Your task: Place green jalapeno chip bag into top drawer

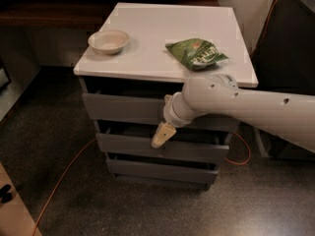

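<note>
The green jalapeno chip bag (198, 53) lies flat on the white cabinet top (162, 28), near its right front corner. The top drawer (123, 108) is the widest grey front just under the top, and its front stands in line with the cabinet. My gripper (163, 134) hangs from the white arm (246, 107) in front of the cabinet, just below the top drawer's front and over the gap above the second drawer. It holds nothing. The bag is up and to the right of it, apart from it.
A beige round bowl (109, 41) sits on the left of the cabinet top. Two narrower grey drawers (147, 149) lie below the top drawer. An orange cable (64, 176) runs across the dark floor. A dark cabinet (290, 43) stands to the right.
</note>
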Action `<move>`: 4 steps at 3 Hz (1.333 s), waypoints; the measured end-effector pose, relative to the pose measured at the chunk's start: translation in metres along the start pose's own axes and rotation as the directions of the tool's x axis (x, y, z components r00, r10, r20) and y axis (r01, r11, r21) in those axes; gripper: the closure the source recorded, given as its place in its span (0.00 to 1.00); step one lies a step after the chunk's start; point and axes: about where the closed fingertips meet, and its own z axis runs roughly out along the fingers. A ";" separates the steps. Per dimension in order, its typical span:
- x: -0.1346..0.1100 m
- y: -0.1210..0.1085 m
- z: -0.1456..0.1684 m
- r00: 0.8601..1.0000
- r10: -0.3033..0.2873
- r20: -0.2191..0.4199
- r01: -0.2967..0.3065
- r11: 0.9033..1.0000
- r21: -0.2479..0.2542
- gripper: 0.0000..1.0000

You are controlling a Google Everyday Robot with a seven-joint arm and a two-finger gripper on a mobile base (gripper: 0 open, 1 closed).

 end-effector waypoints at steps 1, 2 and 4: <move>-0.001 -0.019 0.003 1.000 -0.027 -0.015 0.027 0.999 0.042 0.00; 0.004 -0.037 0.011 0.996 -0.073 -0.056 0.078 0.993 0.091 0.00; 0.021 -0.068 0.034 0.991 -0.114 -0.072 0.123 0.983 0.138 0.00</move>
